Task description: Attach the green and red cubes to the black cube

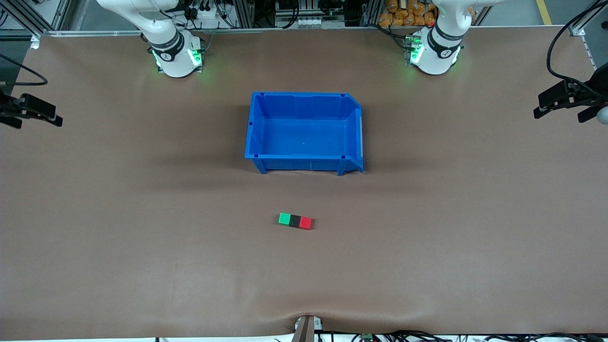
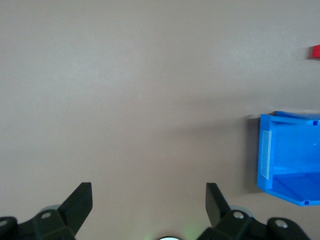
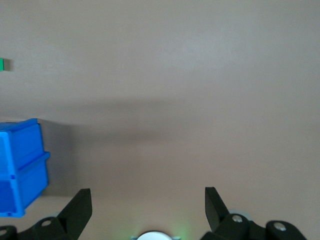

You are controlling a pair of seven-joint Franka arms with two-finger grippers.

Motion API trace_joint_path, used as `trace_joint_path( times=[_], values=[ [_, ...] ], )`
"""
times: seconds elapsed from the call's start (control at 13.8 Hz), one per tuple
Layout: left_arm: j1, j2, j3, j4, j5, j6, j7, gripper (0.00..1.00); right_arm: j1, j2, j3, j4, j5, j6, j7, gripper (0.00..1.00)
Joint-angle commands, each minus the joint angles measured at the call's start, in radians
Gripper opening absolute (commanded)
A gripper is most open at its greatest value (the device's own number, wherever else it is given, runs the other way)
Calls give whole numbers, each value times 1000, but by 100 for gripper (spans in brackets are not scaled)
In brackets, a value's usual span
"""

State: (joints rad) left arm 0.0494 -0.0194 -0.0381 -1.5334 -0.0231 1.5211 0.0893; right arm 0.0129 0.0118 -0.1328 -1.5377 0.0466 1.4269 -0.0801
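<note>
Okay, no readable writing anywhere. Blue bin (image 1: 304,130) sits mid-table. Nearer the front camera, green cube (image 1: 284,218), black cube (image 1: 295,221), red cube (image 1: 305,223) touch in a row. My left gripper (image 2: 149,197) and right gripper (image 3: 148,200) hang spread wide, empty, well apart from the cubes, the right arm still moving.

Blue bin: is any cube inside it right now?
No. The blue bin holds nothing; the green cube, black cube and red cube lie in a row on the table.
</note>
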Motion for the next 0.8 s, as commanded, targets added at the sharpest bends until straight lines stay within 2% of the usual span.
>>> trace_joint_path(
  times=[0.0, 0.73],
  values=[
    [6, -5, -11, 10, 15, -16, -80, 100, -16, -35, 18, -29, 21, -14, 59, 100],
    [10, 33, -14, 73, 12, -18, -94, 100, -16, -50, 13, -27, 22, -49, 60, 100]
  ],
)
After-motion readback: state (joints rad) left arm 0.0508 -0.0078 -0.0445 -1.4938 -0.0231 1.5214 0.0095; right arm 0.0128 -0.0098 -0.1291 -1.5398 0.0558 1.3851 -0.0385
